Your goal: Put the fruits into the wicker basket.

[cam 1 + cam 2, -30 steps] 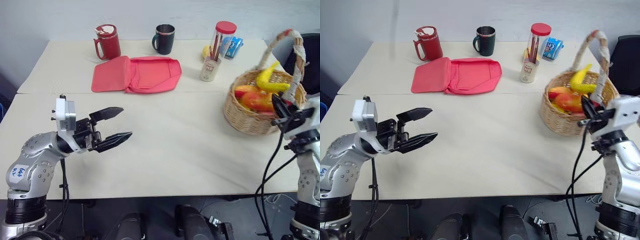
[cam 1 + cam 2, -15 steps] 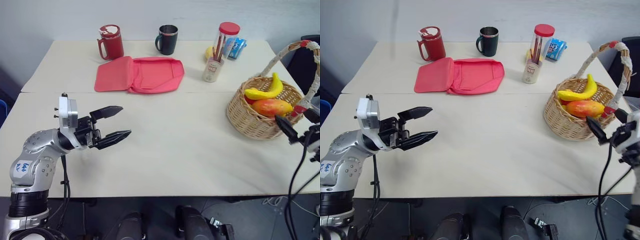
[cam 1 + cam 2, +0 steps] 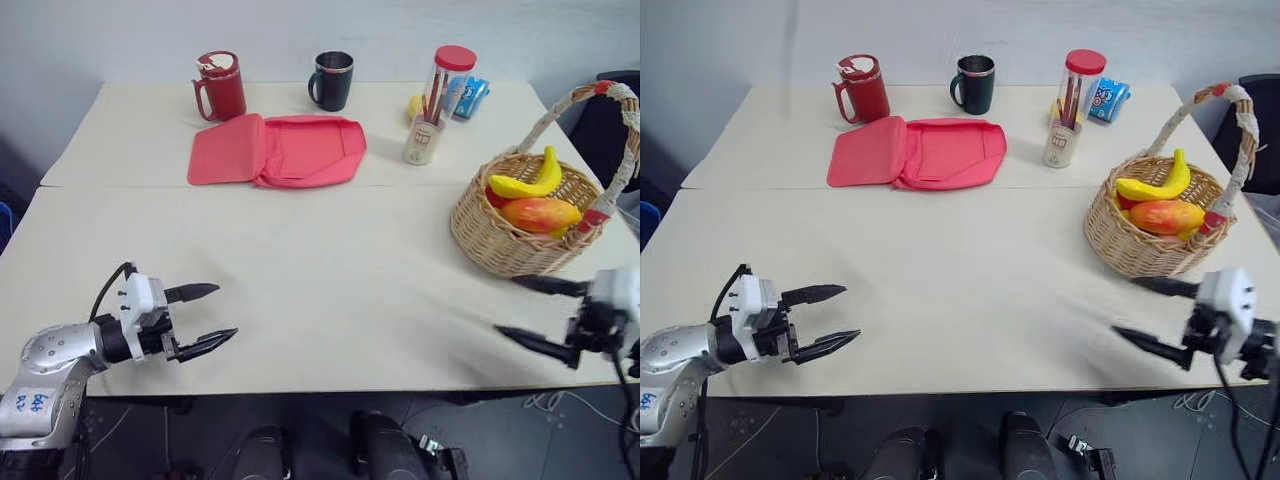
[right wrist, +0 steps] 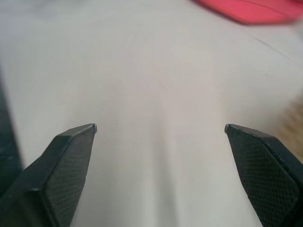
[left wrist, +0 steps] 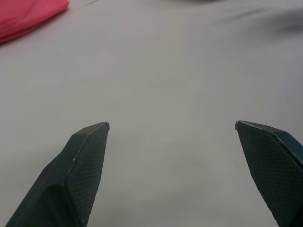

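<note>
Fruits (image 3: 530, 200) sit piled in the wicker basket (image 3: 500, 245) at the worktop's (image 3: 340, 280) right side, both hands, left hand (image 3: 200, 318) and right hand (image 3: 530, 312), spread wide and empty (nothing gripped), so keep them low and clear of the basket.

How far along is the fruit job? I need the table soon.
Looks finished: the banana and a mango lie in the wicker basket, with no fruit seen on the table. Left gripper and right gripper are open and empty. Nothing visible remains.
</note>
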You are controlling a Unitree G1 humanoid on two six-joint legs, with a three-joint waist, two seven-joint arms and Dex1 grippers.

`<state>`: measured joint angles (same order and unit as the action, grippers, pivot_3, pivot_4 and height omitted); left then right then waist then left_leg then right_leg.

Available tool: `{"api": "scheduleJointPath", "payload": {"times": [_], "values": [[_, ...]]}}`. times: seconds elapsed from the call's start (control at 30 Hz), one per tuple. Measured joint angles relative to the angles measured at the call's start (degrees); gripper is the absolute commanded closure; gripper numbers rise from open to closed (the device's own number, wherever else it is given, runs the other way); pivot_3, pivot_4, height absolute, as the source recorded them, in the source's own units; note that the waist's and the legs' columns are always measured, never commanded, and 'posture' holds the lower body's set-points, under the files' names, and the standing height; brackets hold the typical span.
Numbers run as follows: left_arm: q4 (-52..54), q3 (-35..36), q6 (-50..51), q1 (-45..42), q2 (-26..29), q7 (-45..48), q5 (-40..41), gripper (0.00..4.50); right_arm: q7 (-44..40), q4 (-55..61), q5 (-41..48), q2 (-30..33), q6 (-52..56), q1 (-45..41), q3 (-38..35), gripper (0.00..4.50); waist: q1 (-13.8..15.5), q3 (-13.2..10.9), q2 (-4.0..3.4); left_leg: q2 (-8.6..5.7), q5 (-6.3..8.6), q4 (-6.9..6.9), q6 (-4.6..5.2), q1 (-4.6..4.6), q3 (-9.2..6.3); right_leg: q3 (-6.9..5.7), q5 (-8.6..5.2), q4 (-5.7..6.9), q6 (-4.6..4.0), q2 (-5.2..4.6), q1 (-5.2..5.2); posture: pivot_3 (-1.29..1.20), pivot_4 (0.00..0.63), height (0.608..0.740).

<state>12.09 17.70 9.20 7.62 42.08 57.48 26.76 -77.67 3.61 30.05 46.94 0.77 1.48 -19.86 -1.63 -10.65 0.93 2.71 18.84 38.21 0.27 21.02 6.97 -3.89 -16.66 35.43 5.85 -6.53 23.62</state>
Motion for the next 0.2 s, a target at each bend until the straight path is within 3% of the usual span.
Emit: {"api": "scheduleJointPath", "payload": {"times": [0.2], "values": [[2.6, 0.6, -4.1, 2.8, -2.5, -5.2, -4.5, 0.0, -0.6, -10.2, -8.6, -11.2, -11.3, -14.1, 15.4, 0.02, 0.2, 0.0, -0.02, -0.04, 0.0, 0.04, -0.04, 0.09, -0.04, -0.1, 0.0, 0.11, -0.05, -0.02, 0.09, 0.0, 0.15, 0.74]]}}
